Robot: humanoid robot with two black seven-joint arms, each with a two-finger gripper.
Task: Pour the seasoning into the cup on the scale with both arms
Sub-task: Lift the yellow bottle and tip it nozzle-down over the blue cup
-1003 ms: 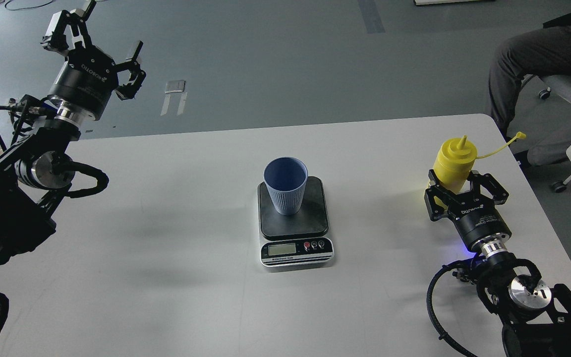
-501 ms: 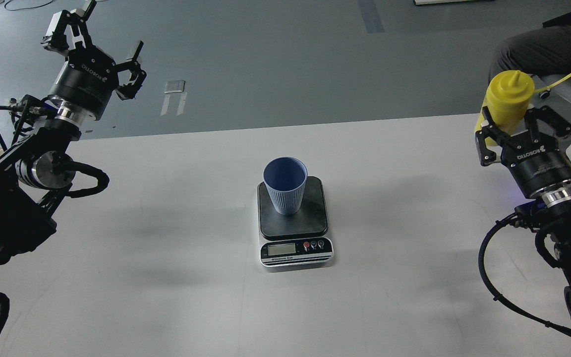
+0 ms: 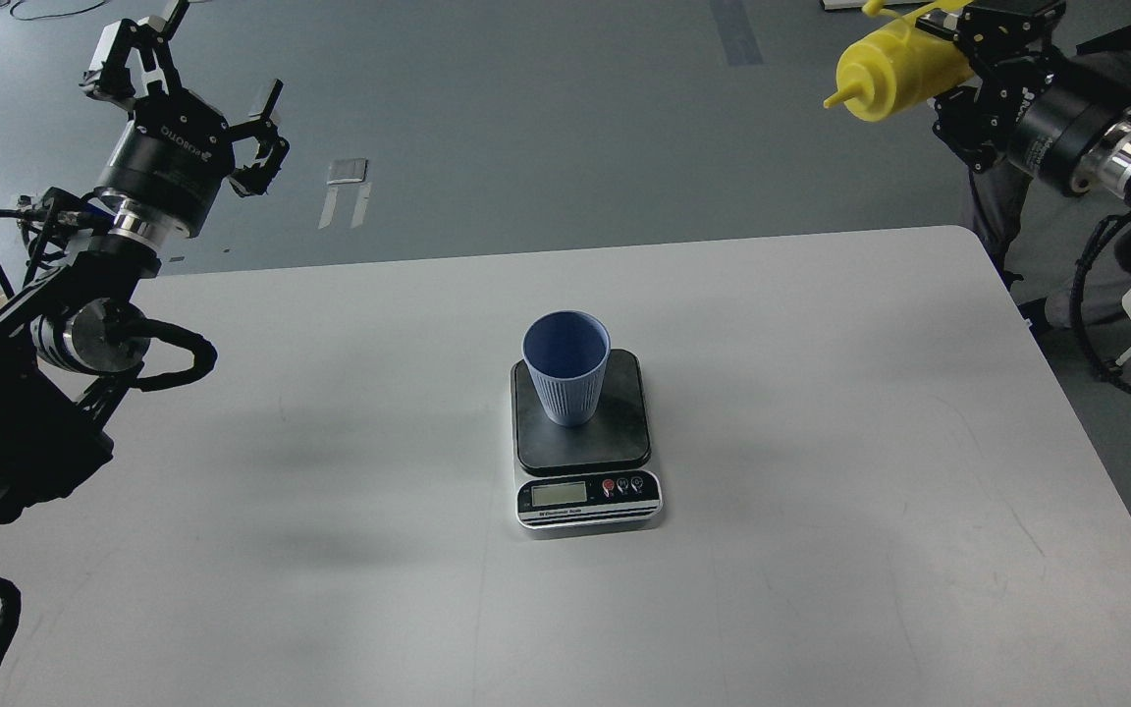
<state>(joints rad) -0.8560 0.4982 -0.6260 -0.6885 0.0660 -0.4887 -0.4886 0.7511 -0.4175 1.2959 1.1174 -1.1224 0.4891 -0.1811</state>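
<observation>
**Bottle raised and tipped sideways**

Since the earlier frame the right gripper (image 3: pixel 963 54) has risen to the upper right, turning the yellow plastic squeeze bottle (image 3: pixel 894 61) it clasps until the nozzle points left. The ribbed light blue tumbler (image 3: pixel 565 366) stands on the dark-platform digital scale (image 3: pixel 585 442), mid-table. The left gripper (image 3: pixel 178 83) hangs with fingers spread wide, empty.

What you can't make out around the scale

Above and right of the scale (image 3: pixel 585 437), your right gripper (image 3: pixel 968 69) covers the rear of the yellow squeeze bottle (image 3: pixel 885 64), and the top edge cuts off its tether. The scale's LCD and button labels are too small to read. The blue cup (image 3: pixel 565 365) hides part of its platform. Far right, the seated person (image 3: pixel 1047 211) is mostly cropped or behind your arm.
</observation>
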